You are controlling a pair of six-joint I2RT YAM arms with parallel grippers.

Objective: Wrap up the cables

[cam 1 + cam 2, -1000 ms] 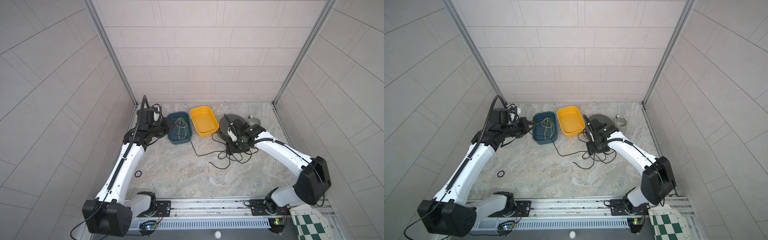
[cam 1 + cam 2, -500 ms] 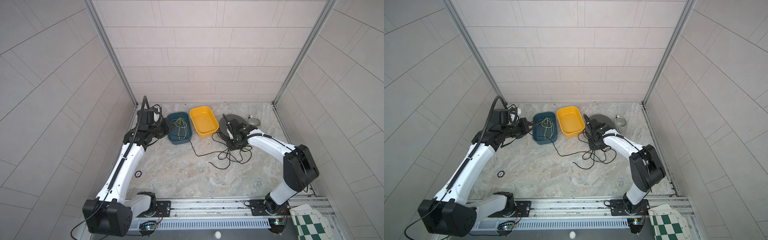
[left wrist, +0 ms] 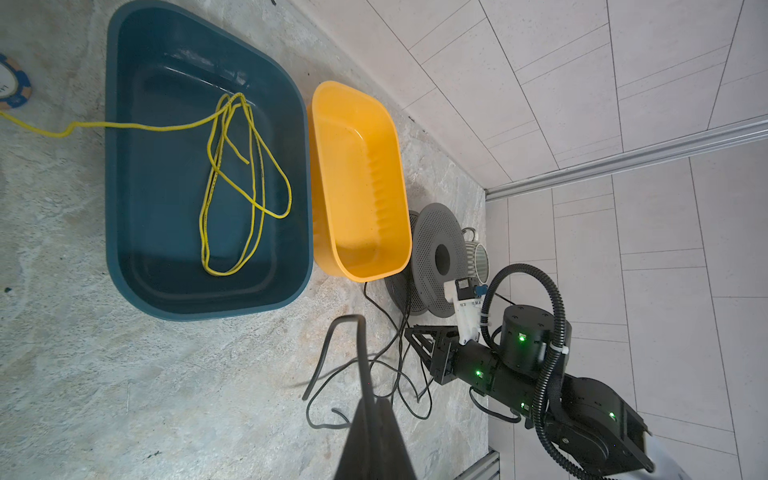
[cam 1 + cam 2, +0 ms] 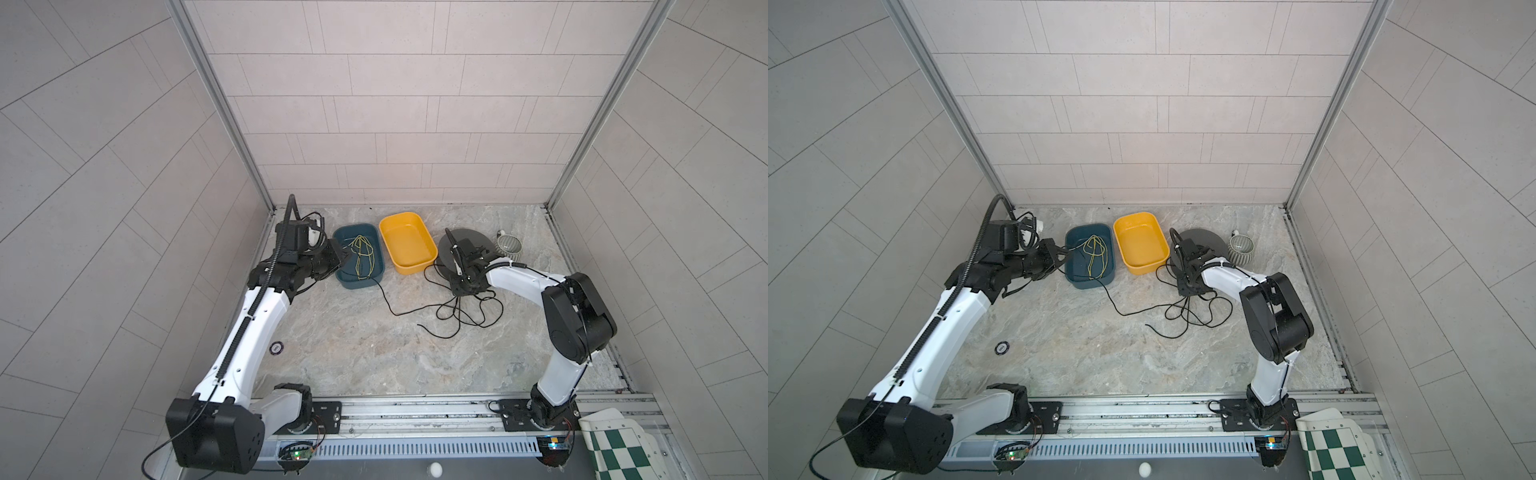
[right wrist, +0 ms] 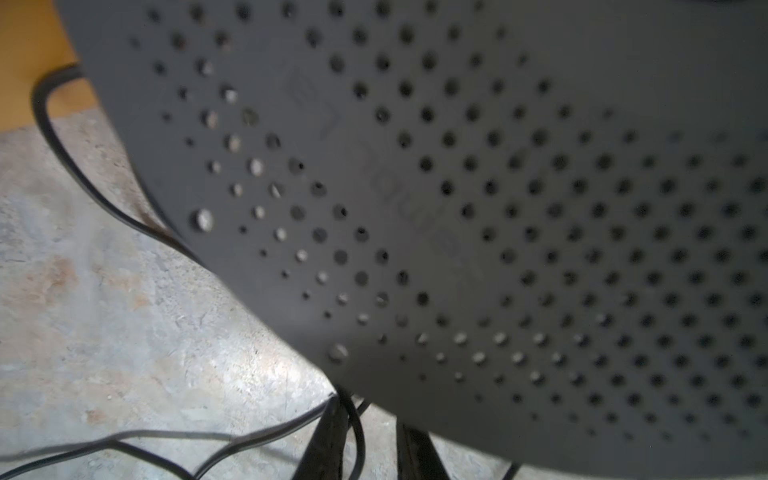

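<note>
Black cables [image 4: 456, 311] lay messy beside the right gripper [image 4: 464, 291], grip hard to tell; grabbing a loop seemed the job, winding next

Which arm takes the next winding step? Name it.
Right: the right gripper sits at the grey spool beside the black cable loops; the left gripper is away by the teal bin.

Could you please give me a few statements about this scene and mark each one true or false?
1. The yellow tub is empty. True.
2. The yellow cord lies in the yellow tub. False: it lies in the blue tub.
3. The black cable is wound neatly on the gray spool. False: most of it lies in loose loops on the floor.
4. The striped cup stands beside the gray spool. True.
</note>
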